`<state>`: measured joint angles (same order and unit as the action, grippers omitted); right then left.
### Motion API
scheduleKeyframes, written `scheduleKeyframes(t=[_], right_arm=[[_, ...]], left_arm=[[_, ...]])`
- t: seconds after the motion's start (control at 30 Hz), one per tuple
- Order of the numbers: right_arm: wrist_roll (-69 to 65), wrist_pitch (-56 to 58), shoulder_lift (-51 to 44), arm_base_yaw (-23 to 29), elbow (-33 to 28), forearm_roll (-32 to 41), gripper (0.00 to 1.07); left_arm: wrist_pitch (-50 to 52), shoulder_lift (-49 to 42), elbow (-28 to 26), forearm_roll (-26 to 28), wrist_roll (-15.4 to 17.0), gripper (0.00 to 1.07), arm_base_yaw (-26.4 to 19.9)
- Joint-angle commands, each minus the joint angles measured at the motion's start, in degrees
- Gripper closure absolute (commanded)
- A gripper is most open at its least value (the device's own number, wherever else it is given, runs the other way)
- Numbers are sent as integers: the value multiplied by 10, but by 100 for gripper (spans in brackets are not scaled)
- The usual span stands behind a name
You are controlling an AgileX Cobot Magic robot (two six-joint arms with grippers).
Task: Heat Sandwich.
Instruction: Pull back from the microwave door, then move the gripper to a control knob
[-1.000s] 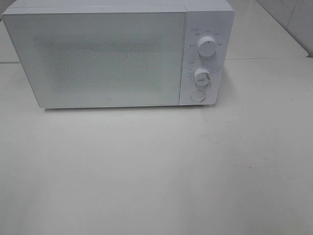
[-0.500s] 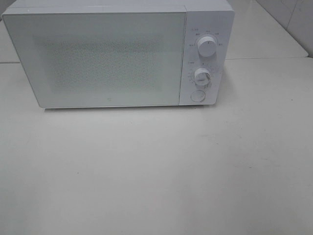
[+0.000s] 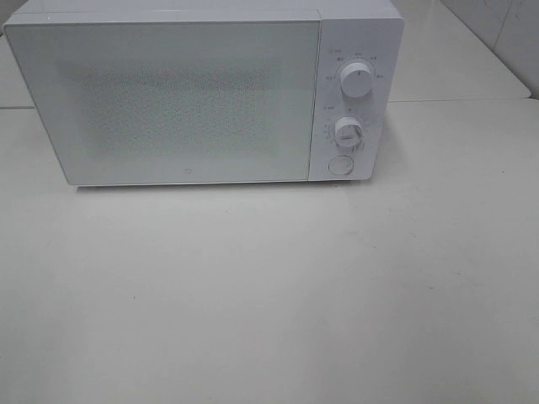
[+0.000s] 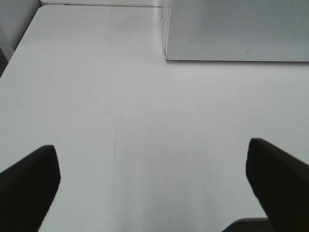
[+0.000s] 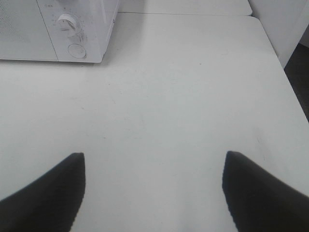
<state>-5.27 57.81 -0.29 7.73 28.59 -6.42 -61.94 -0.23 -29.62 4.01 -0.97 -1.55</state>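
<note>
Left gripper point(image 4: 152, 150) and right gripper point(image 5: 154, 155) hang with jaws apart, empty, above the table point(image 3: 269, 295). No sandwich shows; it may sit behind the microwave's point(image 3: 185, 101) shut frosted door. The right gripper should press the button point(image 3: 339, 165) squarely.

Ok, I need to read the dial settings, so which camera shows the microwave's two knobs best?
The exterior high view: upper knob and lower knob both face the camera, markings around them. The right wrist view catches only the lower knob, obliquely; the left wrist view shows just the microwave door, no knobs.
</note>
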Motion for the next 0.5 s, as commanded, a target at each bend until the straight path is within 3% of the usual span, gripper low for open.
scheduleKeyframes(t=[0.03, 0.23, 0.5], right_arm=[[-5, -15, -15, -4, 5, -5, 28], [-6, -51, 0, -4, 17, -7, 26], [-8, -166, 102, -4, 17, -7, 27]], left_arm=[[6, -15, 1, 0, 5, 6, -2], [6, -15, 1, 0, 5, 6, -2], [6, -15, 1, 0, 5, 6, -2]])
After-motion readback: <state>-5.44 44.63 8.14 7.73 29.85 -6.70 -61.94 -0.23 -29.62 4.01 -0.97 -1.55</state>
